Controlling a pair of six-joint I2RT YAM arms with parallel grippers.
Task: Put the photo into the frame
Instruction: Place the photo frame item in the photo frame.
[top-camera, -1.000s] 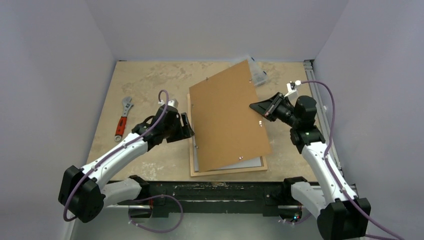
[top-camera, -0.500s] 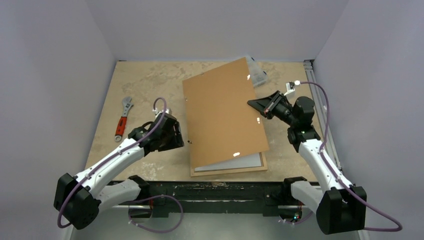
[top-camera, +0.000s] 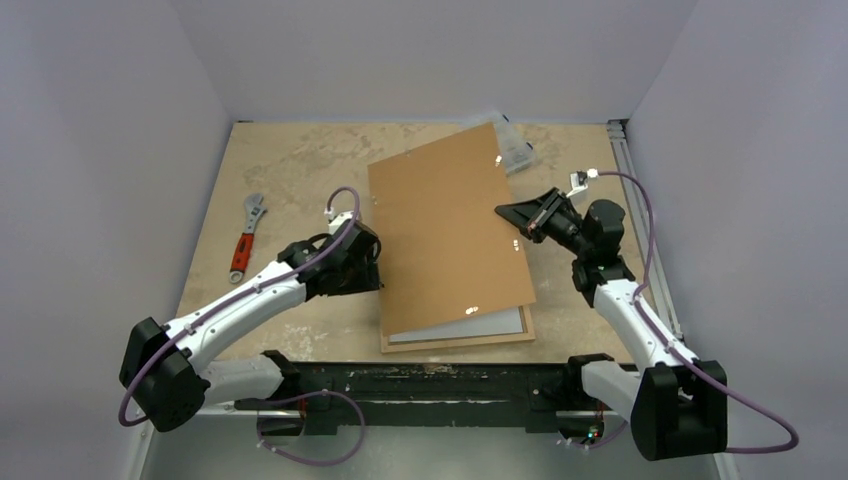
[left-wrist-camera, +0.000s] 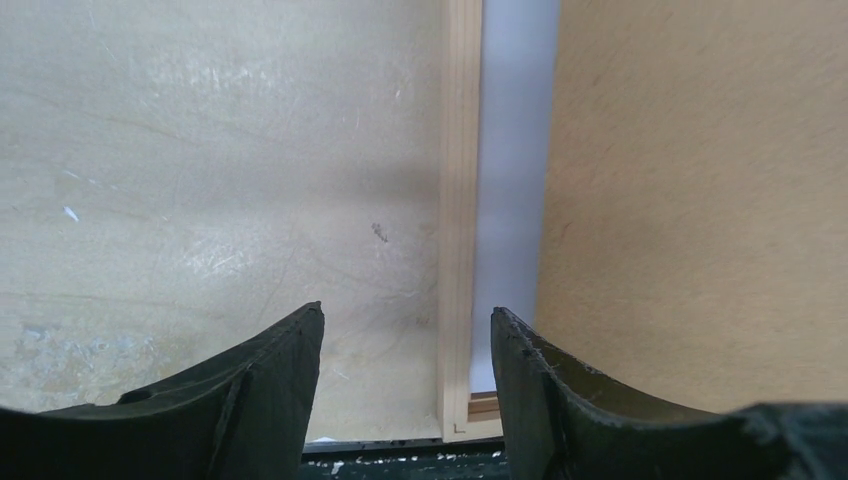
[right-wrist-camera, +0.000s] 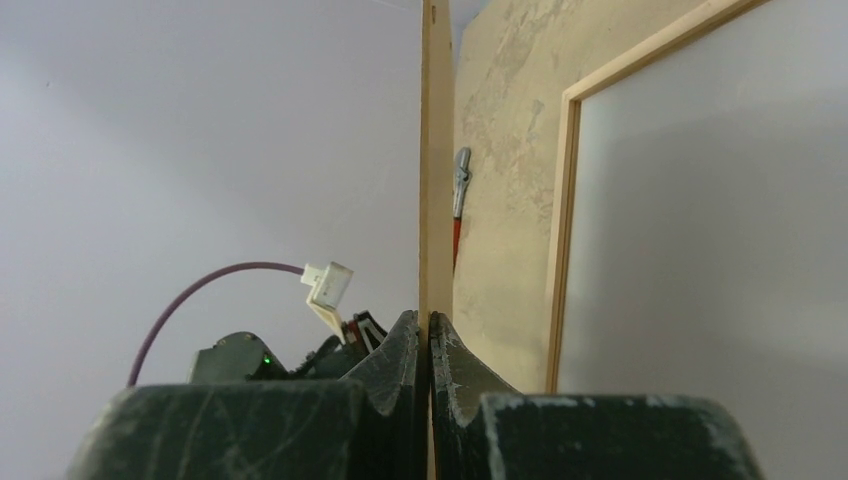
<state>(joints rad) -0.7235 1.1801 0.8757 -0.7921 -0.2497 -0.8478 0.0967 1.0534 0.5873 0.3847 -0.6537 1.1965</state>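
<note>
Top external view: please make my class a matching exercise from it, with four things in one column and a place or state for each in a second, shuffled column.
Things
1. backing board
2. frame
3. wrench
4. left gripper

Places and states
A. open, holding nothing, beside the frame's left rail
B. lying flat on the table
C. pinched at its edge by the right gripper, tilted above the frame
D. red handle, on the table's left part

Pairs: 1-C, 2-B, 3-D, 4-A
</note>
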